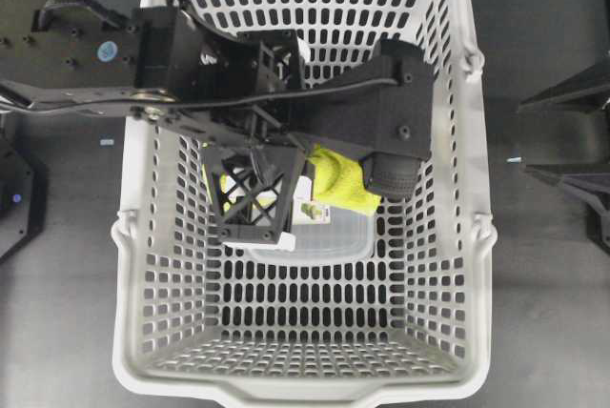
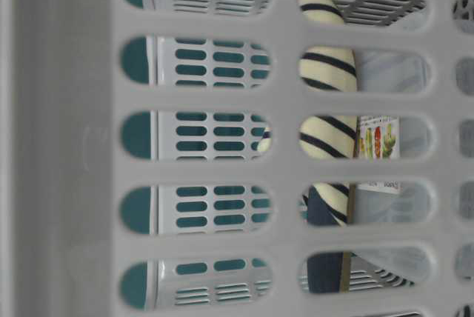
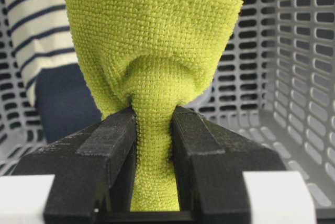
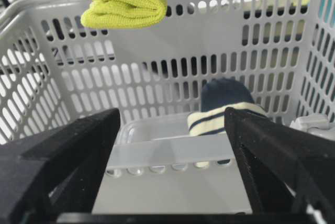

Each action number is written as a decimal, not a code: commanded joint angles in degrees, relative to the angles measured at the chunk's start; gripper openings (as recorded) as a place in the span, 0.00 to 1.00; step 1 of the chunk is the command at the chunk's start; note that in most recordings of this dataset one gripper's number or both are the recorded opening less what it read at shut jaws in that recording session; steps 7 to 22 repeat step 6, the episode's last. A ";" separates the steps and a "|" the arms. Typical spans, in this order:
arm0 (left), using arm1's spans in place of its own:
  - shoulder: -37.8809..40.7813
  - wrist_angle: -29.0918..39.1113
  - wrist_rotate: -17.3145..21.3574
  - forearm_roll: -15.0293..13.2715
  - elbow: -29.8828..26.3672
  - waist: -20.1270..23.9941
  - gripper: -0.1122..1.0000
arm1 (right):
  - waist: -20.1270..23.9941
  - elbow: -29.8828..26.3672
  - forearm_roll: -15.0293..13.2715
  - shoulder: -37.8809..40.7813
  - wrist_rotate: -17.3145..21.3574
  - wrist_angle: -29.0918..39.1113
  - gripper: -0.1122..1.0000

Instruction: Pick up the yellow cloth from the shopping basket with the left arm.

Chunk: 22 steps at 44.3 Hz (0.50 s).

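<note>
The left gripper (image 3: pixel 153 145) is clamped on the yellow cloth (image 3: pixel 152 46): in the left wrist view both black fingers (image 3: pixel 107 145) pinch a narrow neck of the fabric, which bunches and fans out toward 12 o'clock. In the right wrist view the cloth hangs folded at 11 o'clock, clear of the floor of the shopping basket (image 4: pixel 172 85). Overhead, the cloth shows just right of centre, partly covered by the left arm (image 1: pixel 276 84), which crosses the basket from 9 o'clock and hides much of the far half.

The right gripper (image 4: pixel 172 182) stands with its fingers spread wide and nothing between them; overhead its fingers sit at about 3 o'clock from the cloth.

One basket is present. Inside it lie one clear plastic container (image 1: pixel 334 236) with a printed label and one cream-and-navy striped slipper (image 4: pixel 220 111), the slipper's lower part cut off by the basket's near rim in the right wrist view. The table-level view looks through the basket's oblong holes and gives only slices of the slipper and label; the cloth is not discernible there.
</note>
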 commanded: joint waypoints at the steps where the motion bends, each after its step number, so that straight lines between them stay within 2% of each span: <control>1: -0.70 -0.18 -0.09 0.18 -0.53 0.09 0.26 | -0.09 -0.44 0.18 0.18 0.00 -0.62 0.79; 22: -0.70 -0.18 -0.09 0.26 -0.53 0.18 0.26 | -0.09 -0.44 0.18 -0.18 0.09 -0.44 0.79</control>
